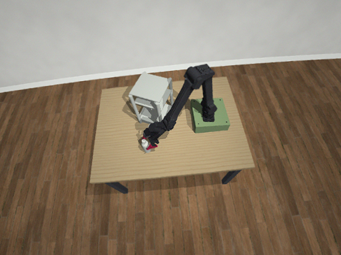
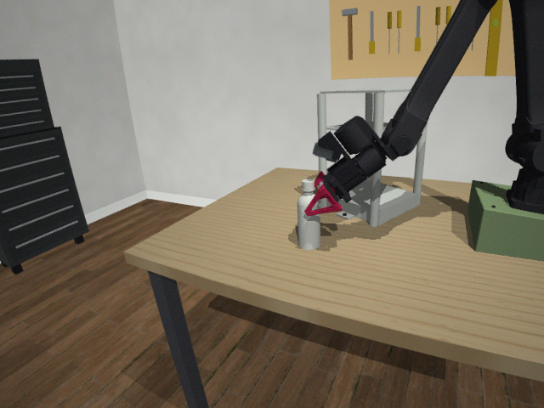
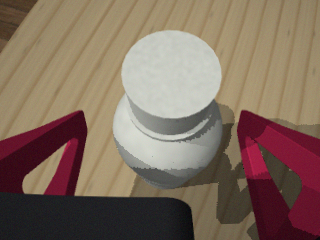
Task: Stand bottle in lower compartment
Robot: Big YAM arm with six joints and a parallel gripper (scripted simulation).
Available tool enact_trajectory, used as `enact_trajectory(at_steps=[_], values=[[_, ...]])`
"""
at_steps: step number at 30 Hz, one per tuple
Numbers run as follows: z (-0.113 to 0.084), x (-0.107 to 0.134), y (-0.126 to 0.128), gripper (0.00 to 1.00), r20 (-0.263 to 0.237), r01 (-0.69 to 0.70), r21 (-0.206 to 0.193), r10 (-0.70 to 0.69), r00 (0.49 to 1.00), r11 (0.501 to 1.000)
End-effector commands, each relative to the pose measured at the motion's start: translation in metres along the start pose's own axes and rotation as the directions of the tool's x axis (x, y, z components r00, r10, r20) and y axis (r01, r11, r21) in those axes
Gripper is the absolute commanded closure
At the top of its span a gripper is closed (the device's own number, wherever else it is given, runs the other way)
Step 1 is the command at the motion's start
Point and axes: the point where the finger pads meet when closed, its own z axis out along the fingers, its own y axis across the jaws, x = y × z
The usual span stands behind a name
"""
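Note:
A white bottle [image 2: 308,217] stands upright, cap up, on the wooden table, in front of the shelving unit. It also shows in the overhead view [image 1: 143,144] and in the wrist view [image 3: 170,116], seen from above. My gripper [image 2: 320,197] has red triangular fingers and is open. The fingers stand on either side of the bottle's upper part, with gaps to it in the wrist view [image 3: 160,154]. The shelving unit [image 1: 152,97] is light grey with two compartments, at the back of the table.
The arm's green base block [image 1: 210,114] sits on the table to the right of the shelving unit. A dark drawer cabinet [image 2: 32,162] stands on the floor far left. The table's front edge [image 2: 333,303] lies well in front of the bottle.

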Motion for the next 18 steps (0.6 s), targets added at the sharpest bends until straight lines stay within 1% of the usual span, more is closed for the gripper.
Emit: enact_trajectory(at_steps=[1, 18], values=[[0.0041, -0.0432, -0.0083, 0.12, 0.085, 0.001, 0.010, -0.002, 0.996, 1.000], [0.0035, -0.0436, -0.0110, 0.12, 0.076, 0.002, 0.009, -0.003, 0.997, 1.000]])
